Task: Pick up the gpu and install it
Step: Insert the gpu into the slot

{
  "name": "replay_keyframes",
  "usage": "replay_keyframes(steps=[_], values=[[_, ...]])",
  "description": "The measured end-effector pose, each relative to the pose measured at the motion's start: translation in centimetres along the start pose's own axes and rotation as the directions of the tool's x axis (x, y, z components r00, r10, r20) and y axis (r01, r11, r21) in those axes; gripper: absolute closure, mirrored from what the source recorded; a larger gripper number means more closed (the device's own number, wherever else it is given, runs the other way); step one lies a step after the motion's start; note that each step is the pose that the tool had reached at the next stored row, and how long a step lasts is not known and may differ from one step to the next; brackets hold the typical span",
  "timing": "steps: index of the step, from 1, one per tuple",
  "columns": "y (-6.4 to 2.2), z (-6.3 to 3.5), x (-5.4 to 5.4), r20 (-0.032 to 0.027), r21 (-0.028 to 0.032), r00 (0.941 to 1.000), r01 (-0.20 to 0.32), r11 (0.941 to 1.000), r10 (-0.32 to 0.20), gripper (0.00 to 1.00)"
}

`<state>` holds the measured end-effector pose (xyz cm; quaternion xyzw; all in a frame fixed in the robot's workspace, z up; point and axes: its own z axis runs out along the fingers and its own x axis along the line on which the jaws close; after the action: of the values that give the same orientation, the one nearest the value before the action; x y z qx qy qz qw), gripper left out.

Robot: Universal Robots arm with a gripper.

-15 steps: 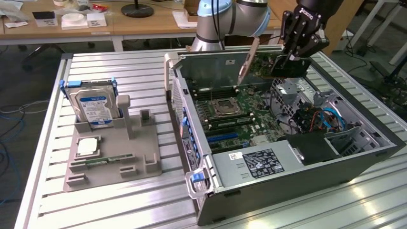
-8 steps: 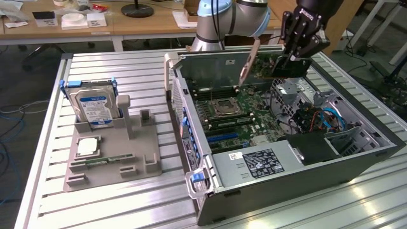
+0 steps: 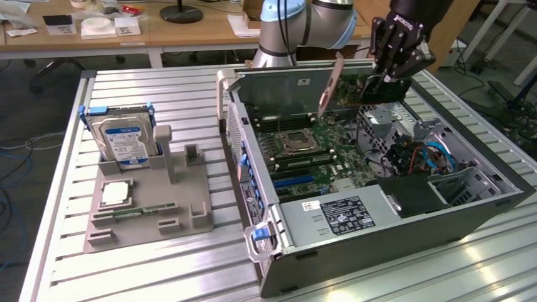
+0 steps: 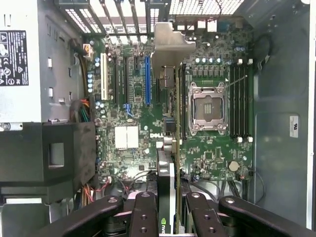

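Observation:
The gpu (image 3: 363, 89), a green card with a silvery bracket at one end, hangs upright above the far end of the open computer case (image 3: 487, 201). My gripper (image 3: 389, 75) is shut on its top edge. In the wrist view the gpu (image 4: 170, 128) shows edge-on, its bracket (image 4: 170, 44) at the far end, and my gripper (image 4: 170, 212) clamps it between black fingers (image 4: 143, 217). Below lies the motherboard (image 4: 133, 138). Its blue slot (image 4: 147, 81) runs parallel to the card, offset to one side and apart from it.
Inside the case are the CPU socket (image 4: 207, 108), memory sticks (image 4: 239, 98), the power supply (image 3: 340, 217) and cables (image 3: 424, 157). On the exterior view's left, a grey fixture (image 3: 143, 220) holds a hard drive (image 3: 124, 141), a processor (image 3: 115, 193) and a memory stick (image 3: 134, 212).

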<state>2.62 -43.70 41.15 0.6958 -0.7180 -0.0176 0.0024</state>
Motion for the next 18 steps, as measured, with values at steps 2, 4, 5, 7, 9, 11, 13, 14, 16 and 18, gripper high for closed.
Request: replay_keyframes(steps=[2,4,5,7,9,11,13,14,16,18], values=[[0.07,0.15,0.0,0.0016,0.0044,1.0,0.007,1.0,-0.007,0.73],[0.15,0.29,0.0,0.0025,0.0092,0.9999,0.014,0.9999,-0.014,0.73],[0.2,0.35,0.0,0.0029,0.0117,0.9999,0.016,0.9998,-0.016,0.73],[0.27,0.48,0.0,0.0035,0.0157,0.9998,0.022,0.9996,-0.022,0.73],[0.27,0.49,0.0,0.0032,0.0156,0.9997,0.024,0.9996,-0.024,0.73],[0.27,0.49,0.0,0.0033,0.0156,0.9997,0.024,0.9996,-0.024,0.73],[0.27,0.51,0.0,0.0034,0.0158,0.9997,0.024,0.9996,-0.024,0.73],[0.35,0.55,0.0,0.0037,0.016,0.9997,0.024,0.9996,-0.024,0.73],[0.73,0.64,0.1,0.0041,0.0175,0.9997,0.025,0.9995,-0.025,0.73],[1.21,0.75,0.1,0.0047,0.0195,0.9997,0.025,0.9995,-0.025,0.73]])
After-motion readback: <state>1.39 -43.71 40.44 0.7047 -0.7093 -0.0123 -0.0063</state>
